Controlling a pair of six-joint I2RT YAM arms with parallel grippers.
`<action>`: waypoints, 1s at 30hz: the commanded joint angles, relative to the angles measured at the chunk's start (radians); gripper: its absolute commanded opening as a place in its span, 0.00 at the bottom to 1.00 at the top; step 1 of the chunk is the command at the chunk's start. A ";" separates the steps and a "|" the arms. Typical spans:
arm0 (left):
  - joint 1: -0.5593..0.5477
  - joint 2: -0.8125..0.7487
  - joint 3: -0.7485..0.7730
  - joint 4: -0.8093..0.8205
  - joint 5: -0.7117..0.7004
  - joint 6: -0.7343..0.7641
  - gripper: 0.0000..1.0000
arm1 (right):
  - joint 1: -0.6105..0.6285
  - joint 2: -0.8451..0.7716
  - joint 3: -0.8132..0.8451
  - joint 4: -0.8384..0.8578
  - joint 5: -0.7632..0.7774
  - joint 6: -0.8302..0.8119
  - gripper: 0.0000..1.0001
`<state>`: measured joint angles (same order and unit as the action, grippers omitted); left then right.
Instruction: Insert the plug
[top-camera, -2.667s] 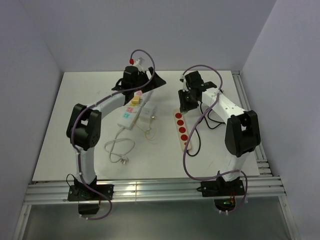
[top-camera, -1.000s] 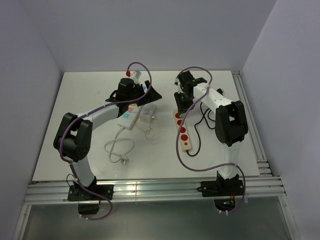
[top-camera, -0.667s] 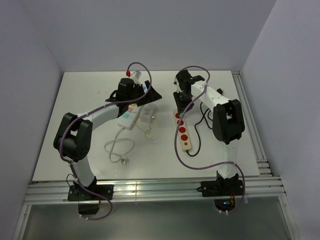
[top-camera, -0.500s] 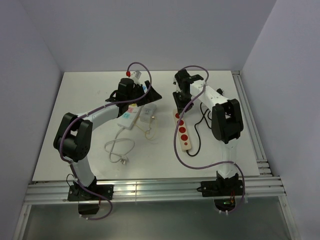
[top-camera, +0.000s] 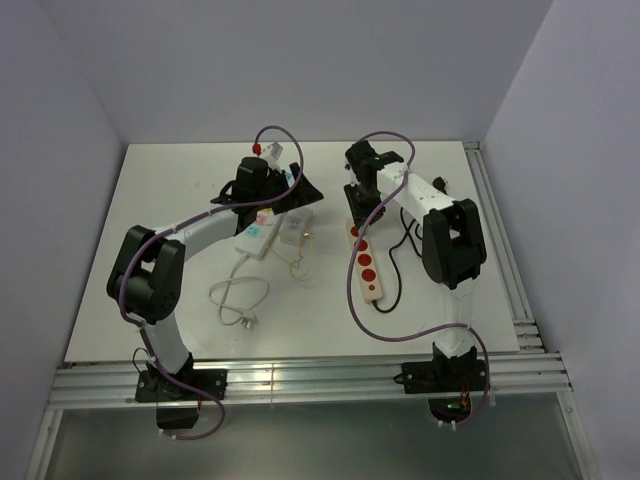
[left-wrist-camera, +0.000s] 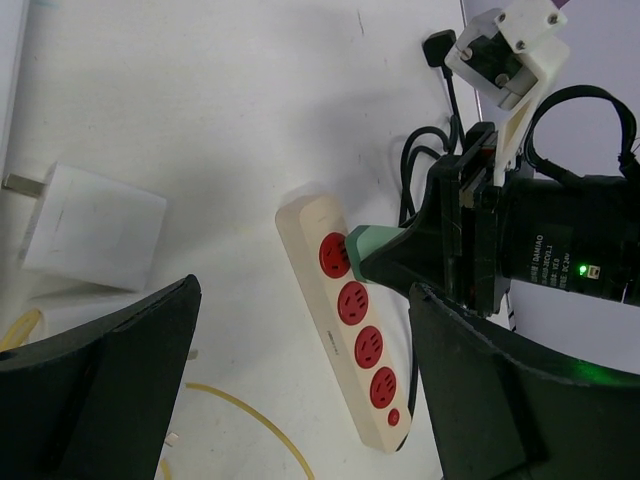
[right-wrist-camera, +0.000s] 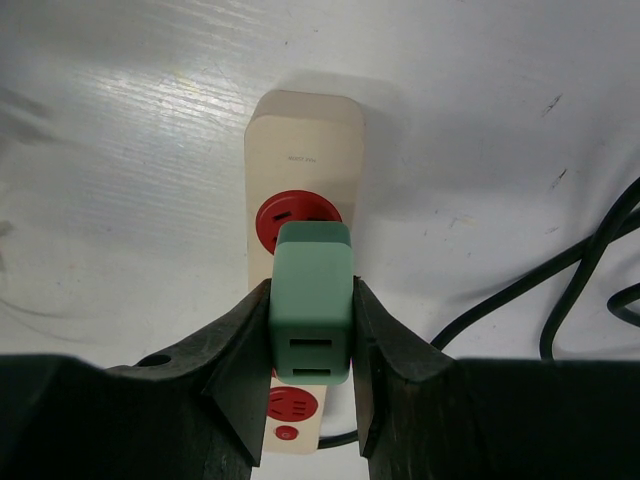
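Observation:
My right gripper (right-wrist-camera: 311, 300) is shut on a green plug (right-wrist-camera: 311, 310) and holds it over the far end of a cream power strip (right-wrist-camera: 300, 140) with red sockets. The plug covers part of the end socket; its prongs are hidden. In the left wrist view the green plug (left-wrist-camera: 372, 243) meets the strip (left-wrist-camera: 320, 320) at the end socket. In the top view the right gripper (top-camera: 357, 212) is at the strip's (top-camera: 370, 275) far end. My left gripper (top-camera: 290, 188) is open and empty, hovering left of the strip.
A white adapter (left-wrist-camera: 95, 228) lies under my left gripper, beside a white power strip (top-camera: 257, 235) with coloured stickers. A white cable coil (top-camera: 238, 295) and a thin yellow cable (left-wrist-camera: 250, 420) lie nearby. A black cable (left-wrist-camera: 415, 175) loops right of the cream strip.
The right gripper has turned slightly with the green plug, its elbow swinging in. The left arm drew back lower early on, then stayed still.

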<state>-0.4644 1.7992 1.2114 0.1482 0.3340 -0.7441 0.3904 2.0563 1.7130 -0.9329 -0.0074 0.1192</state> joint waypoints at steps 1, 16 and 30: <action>-0.005 -0.058 -0.010 0.001 0.000 0.028 0.91 | 0.001 0.039 -0.033 0.028 0.063 0.002 0.00; -0.016 -0.156 -0.035 -0.045 -0.030 0.037 0.91 | -0.001 0.034 -0.127 0.147 -0.006 0.013 0.00; -0.023 -0.179 -0.042 -0.075 -0.053 0.051 0.91 | 0.030 0.065 -0.118 0.125 0.072 0.034 0.00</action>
<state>-0.4812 1.6669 1.1763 0.0734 0.2905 -0.7177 0.4011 2.0167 1.6363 -0.8513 0.0040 0.1421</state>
